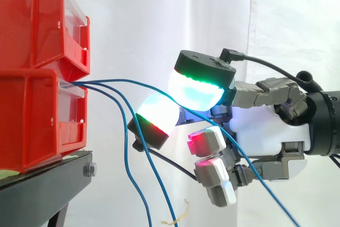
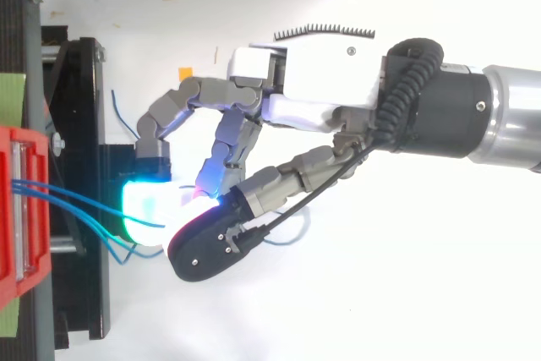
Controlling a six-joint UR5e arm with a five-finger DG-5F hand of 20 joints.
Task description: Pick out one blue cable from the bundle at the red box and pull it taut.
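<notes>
Your two leading fingertips (image 1: 196, 91) are closed pad against pad on one blue cable (image 1: 127, 83): the larger pad glows cyan-green on top, and the smaller one (image 1: 158, 114) sits just below and to its left, white with a red and green edge. The remaining fingers (image 1: 204, 142) are curled in under the palm with a red glow and, as far as you can see, hold nothing. From the pinch the held cable runs left in a shallow arc to the front of the lower red box (image 1: 32, 120). To the right it slants down past the palm toward the bottom edge of the side view. The hand (image 2: 321, 90) reaches in from the right, its palm well to the right of the boxes. Two other blue cables (image 1: 126, 152) leave the same opening and hang down loose, left of the hand and apart from it. An upper red box (image 1: 32, 19) sits stacked on the lower one, and both rest on the black stand (image 1: 48, 176) at the left, before the white curtain (image 1: 159, 14).
</notes>
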